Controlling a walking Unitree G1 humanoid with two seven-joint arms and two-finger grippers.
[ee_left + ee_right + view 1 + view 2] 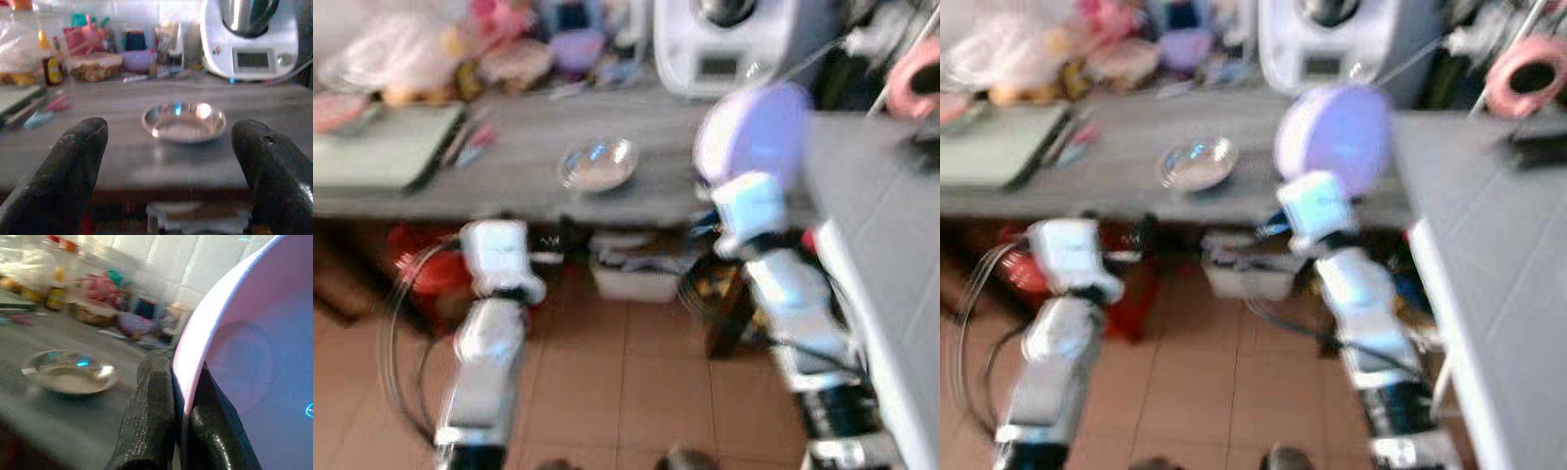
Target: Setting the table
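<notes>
My right gripper (183, 416) is shut on the rim of a lavender bowl (754, 132), which stands tilted on edge in the air at the front of the grey counter (538, 181). A shiny metal bowl (597, 164) rests on that counter, left of the lavender one. My left gripper (171, 161) is open with nothing between its fingers; it is held low before the counter's front edge, pointed at the metal bowl (184, 121). The head views are blurred.
A white kitchen machine (724, 44) stands at the back of the counter, with bags, jars and a purple bowl (576, 47) to its left. A green board (382, 147) lies far left. A second grey surface (881, 225) runs along the right. Crates and a red bag (426, 264) sit underneath.
</notes>
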